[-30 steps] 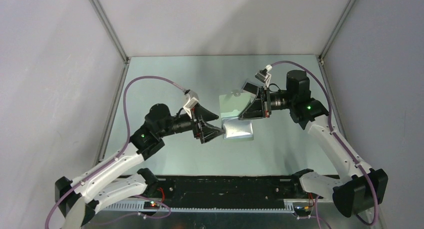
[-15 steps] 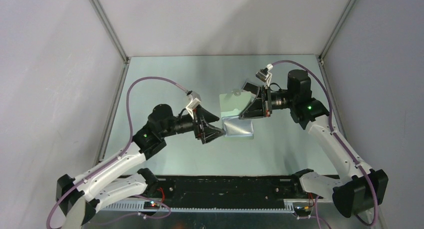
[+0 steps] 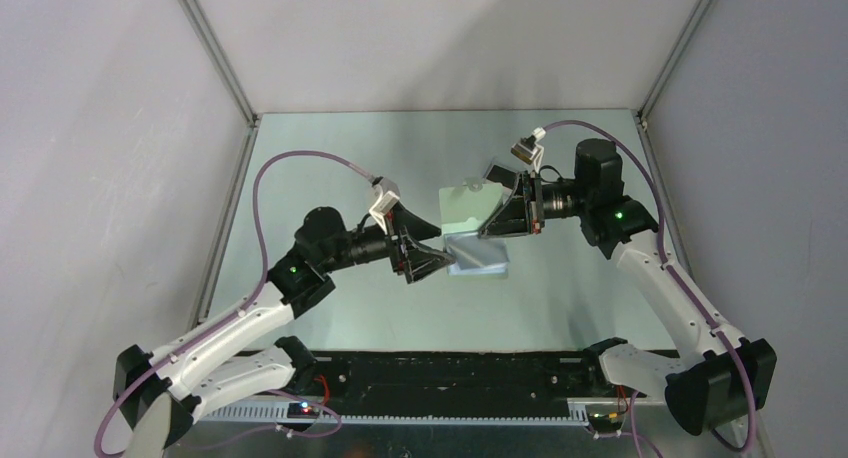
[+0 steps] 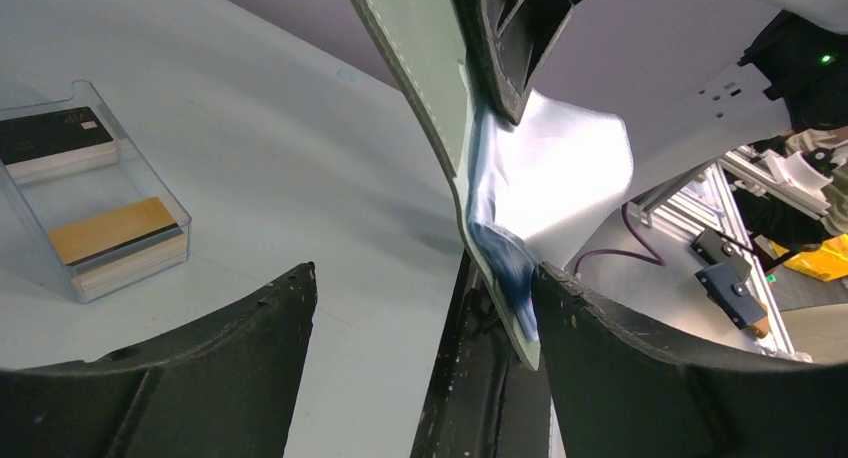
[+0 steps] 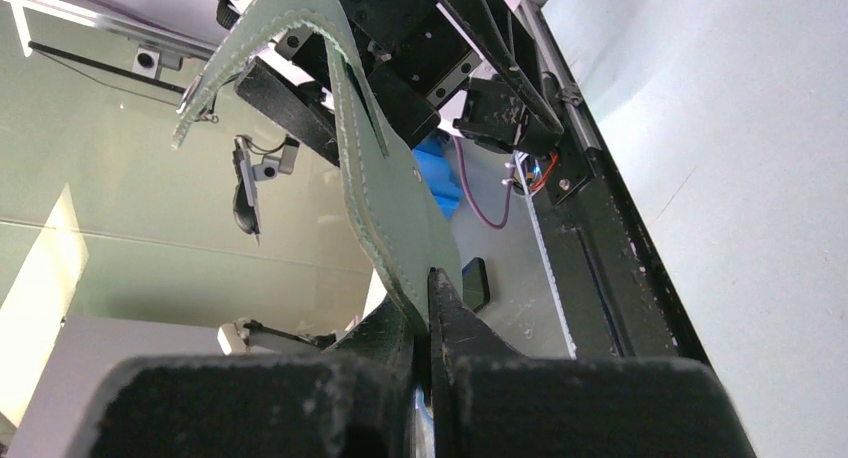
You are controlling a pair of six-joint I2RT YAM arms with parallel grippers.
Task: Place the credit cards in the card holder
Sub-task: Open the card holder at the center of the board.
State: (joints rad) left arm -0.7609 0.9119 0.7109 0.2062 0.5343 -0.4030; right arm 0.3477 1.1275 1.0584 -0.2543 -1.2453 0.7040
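The card holder (image 3: pixel 462 213), a grey-green folding wallet, hangs open above the table. My right gripper (image 3: pixel 505 223) is shut on it; in the right wrist view the fingers (image 5: pixel 428 278) pinch its stitched flap (image 5: pixel 385 198). My left gripper (image 3: pixel 440 261) is open beside the lower flap. In the left wrist view the wallet's bluish lower edge (image 4: pixel 505 268) lies close against the right-hand finger (image 4: pixel 600 338), inside the wide gap of my left gripper (image 4: pixel 425 278). The credit cards lie in stacks in a clear tray, one black-topped (image 4: pixel 50 138) and one orange-gold (image 4: pixel 110 228). Neither gripper holds a card.
The clear plastic tray (image 4: pixel 150 173) with its two compartments stands on the pale table, below and to the side of the wallet. The black base rail (image 3: pixel 450 378) runs along the near edge between the arm bases. Grey walls enclose the table on three sides.
My left gripper has barely moved beside the wallet's lower flap, still open. The right arm and the wallet have stayed put.
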